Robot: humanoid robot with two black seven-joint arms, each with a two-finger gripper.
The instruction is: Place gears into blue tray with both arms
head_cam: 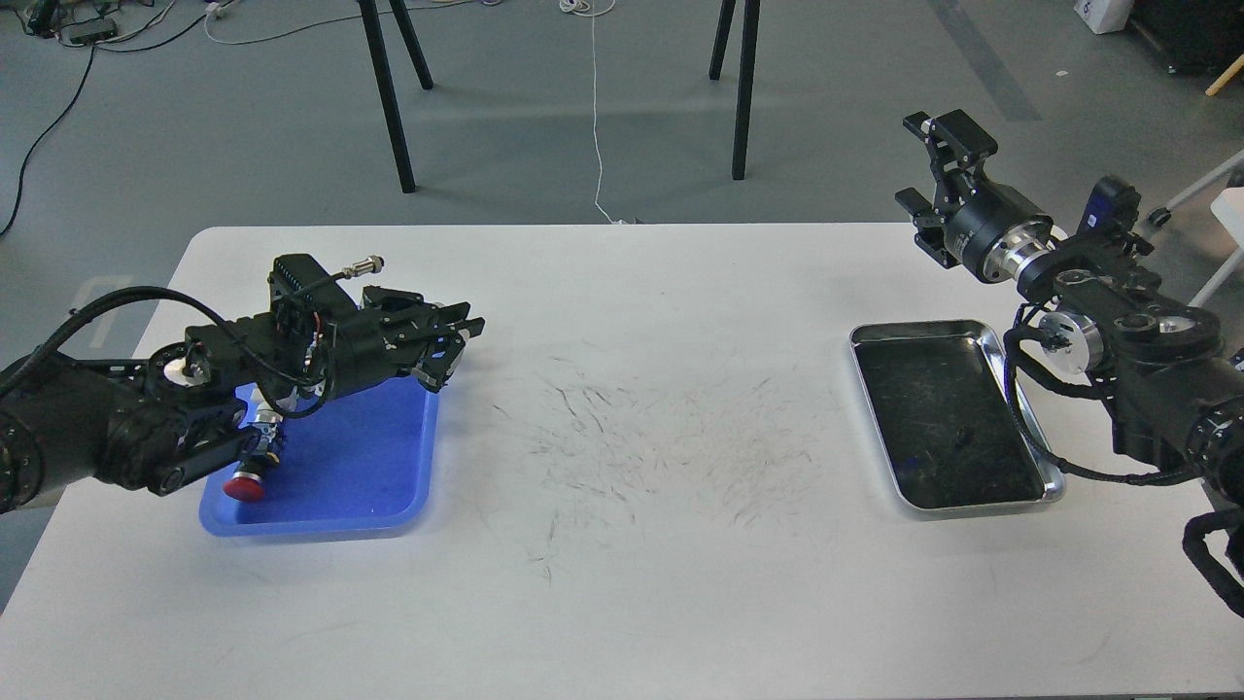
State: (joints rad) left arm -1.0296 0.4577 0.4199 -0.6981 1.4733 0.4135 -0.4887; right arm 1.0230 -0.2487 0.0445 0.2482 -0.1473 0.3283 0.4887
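The blue tray (340, 476) lies at the table's left. My left arm reaches across its far part, and the left gripper (455, 350) hangs over the tray's far right corner. Its dark fingers overlap, so I cannot tell whether they hold anything. My right gripper (931, 165) is raised past the table's far right corner, its fingers wide apart and empty. A small dark speck (962, 437) lies in the silver tray (1020, 340); it is too small to tell whether it is a gear. No gear shows clearly anywhere else.
A red-capped push button (243, 486) lies in the blue tray's near left part, beside my left forearm. The white table (641, 583) has dark scuff marks in its middle. Black stand legs (389, 97) stand on the floor beyond the far edge.
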